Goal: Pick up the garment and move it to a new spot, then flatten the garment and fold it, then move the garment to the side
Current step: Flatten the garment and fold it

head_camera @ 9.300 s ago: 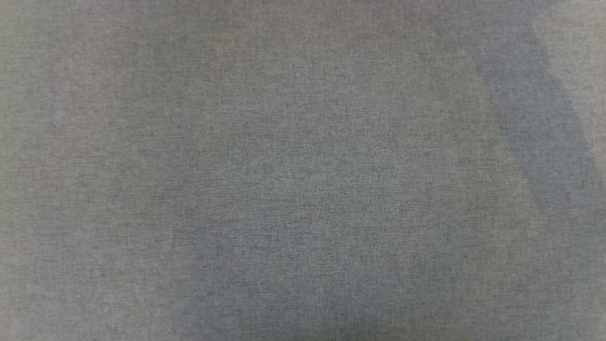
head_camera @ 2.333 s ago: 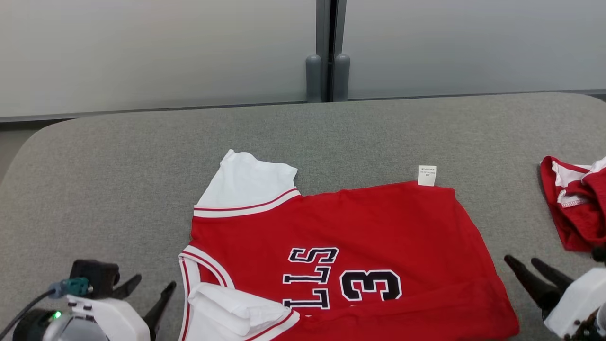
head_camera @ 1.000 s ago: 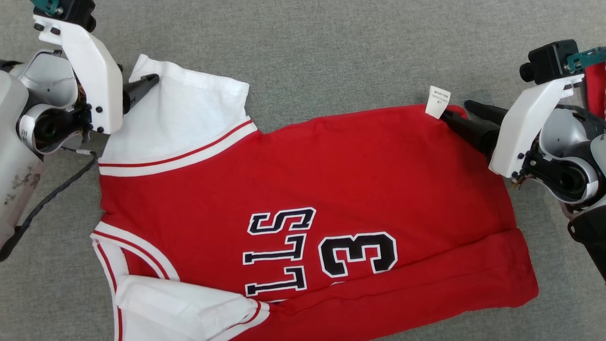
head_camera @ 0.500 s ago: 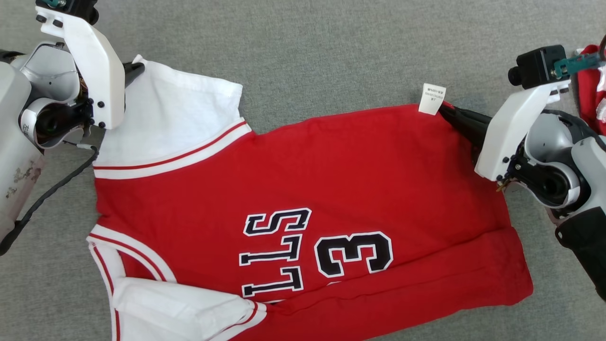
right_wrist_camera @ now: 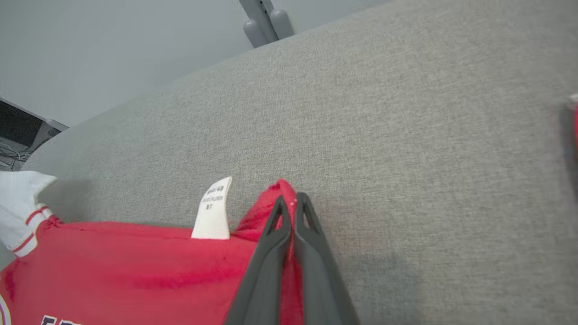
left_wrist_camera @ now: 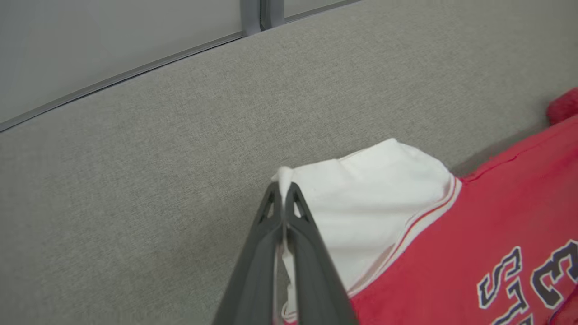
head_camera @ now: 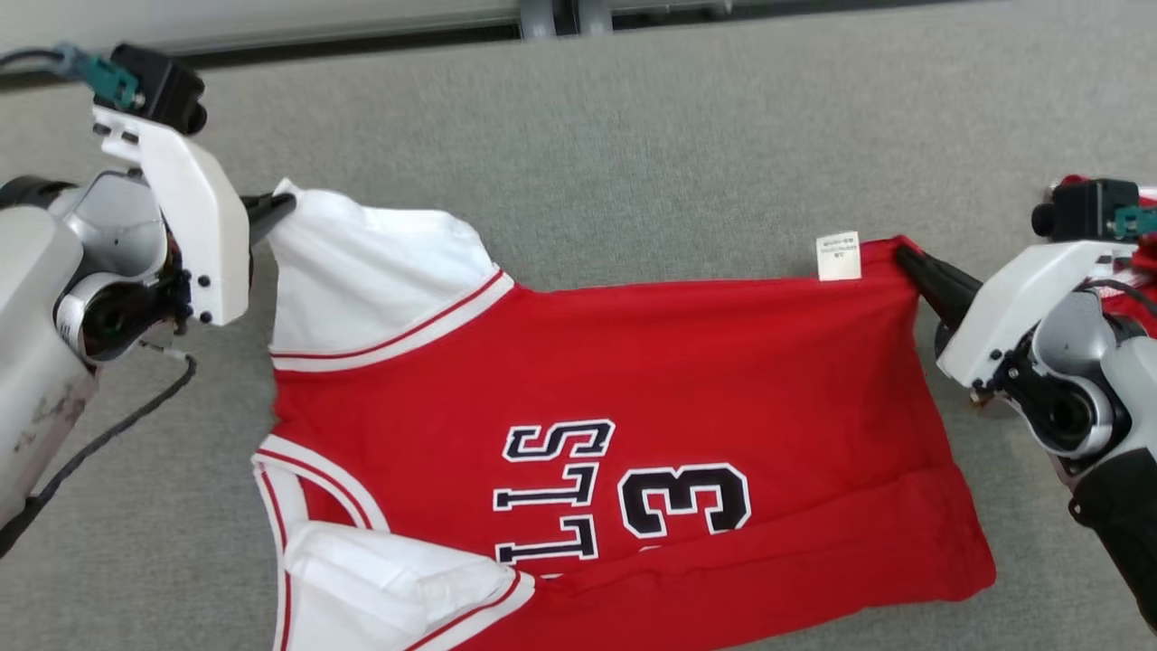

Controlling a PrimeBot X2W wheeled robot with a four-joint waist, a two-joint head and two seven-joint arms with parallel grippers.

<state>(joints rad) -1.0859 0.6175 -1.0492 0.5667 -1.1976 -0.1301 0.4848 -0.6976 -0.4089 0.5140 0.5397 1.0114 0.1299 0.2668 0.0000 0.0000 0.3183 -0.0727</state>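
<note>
The garment (head_camera: 651,380) is a red jersey with white sleeves and dark lettering, spread on the grey padded table (head_camera: 633,136). My left gripper (head_camera: 282,203) is shut on the tip of the far white sleeve (left_wrist_camera: 370,180); in the left wrist view the left gripper (left_wrist_camera: 283,189) has white cloth pinched between its fingers. My right gripper (head_camera: 904,256) is shut on the far red hem corner, just right of a white care label (head_camera: 838,256). The right wrist view has the right gripper (right_wrist_camera: 291,203) clamping red fabric beside the label (right_wrist_camera: 212,212). The far edge hangs lifted between the two grips.
Another red and white cloth (head_camera: 1143,262) lies at the table's right edge, behind my right wrist. A grey wall with a vertical post (head_camera: 551,11) runs along the table's far edge. Bare grey table lies beyond the jersey.
Both grippers have shut on the jersey's far corners and raised that edge, which now runs taut between them. The head camera has tilted up, bringing the far table edge into view.
</note>
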